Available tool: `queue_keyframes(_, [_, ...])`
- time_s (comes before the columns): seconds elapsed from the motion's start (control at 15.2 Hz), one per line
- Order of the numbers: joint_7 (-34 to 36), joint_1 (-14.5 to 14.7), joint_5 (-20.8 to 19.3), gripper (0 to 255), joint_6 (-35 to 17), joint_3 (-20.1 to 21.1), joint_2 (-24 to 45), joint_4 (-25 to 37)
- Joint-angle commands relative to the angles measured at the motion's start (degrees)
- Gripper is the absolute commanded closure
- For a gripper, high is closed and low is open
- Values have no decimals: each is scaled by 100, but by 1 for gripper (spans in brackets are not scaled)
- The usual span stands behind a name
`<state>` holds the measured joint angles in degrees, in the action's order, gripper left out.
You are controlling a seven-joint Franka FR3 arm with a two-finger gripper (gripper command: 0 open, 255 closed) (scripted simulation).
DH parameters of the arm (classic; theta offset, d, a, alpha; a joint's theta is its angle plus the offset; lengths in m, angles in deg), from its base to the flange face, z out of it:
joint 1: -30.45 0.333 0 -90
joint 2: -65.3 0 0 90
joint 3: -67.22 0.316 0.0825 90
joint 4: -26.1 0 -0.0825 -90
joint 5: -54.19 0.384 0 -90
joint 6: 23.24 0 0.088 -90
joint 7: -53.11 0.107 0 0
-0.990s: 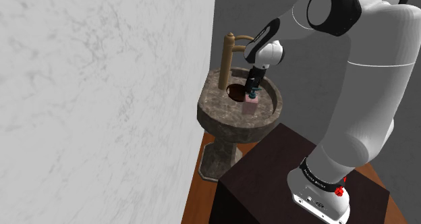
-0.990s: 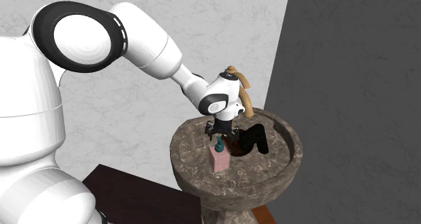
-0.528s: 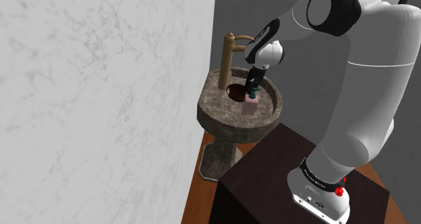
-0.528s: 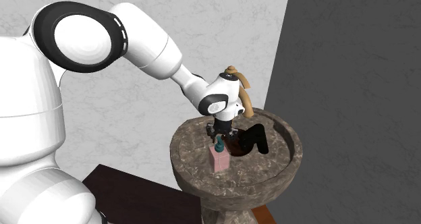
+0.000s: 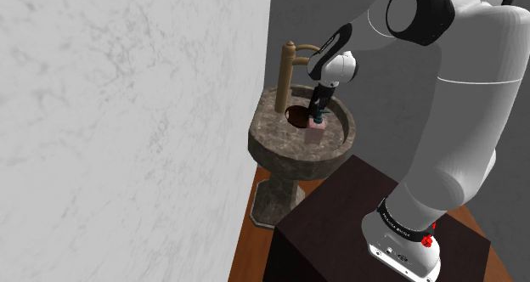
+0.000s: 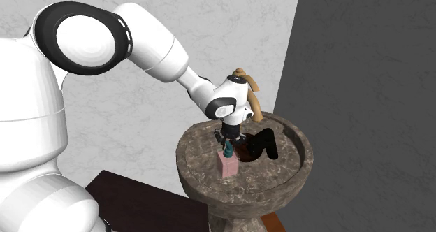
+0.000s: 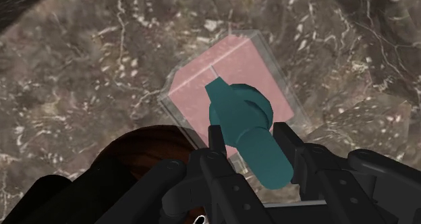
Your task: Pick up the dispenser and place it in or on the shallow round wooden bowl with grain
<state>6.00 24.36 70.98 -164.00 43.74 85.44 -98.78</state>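
Clear-cased pink dispenser (image 7: 233, 74), teal pump top (image 7: 239, 111), end effector (image 7: 251, 138) spread apart astride it

In the wrist view the black housing behind the jaws covers most of the brown bowl (image 7: 145, 148), and the teal pump head hides part of the pink dispenser (image 7: 236, 71). In the shoulder view the bowl (image 5: 296, 115), at the dispenser's 10 o'clock, is too small to show any grain. The arm (image 5: 463, 110) runs off that picture at 1 o'clock, and the stand (image 5: 340, 225) at 5 o'clock.
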Motion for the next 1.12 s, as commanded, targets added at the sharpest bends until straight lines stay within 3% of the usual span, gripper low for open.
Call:
queue_keyframes(0.0, [0, -1, -1, 255, -1, -1, 1, 0])
queue_keyframes(1.06, [516, 218, -708, 255, 1004, -300, -943, 180])
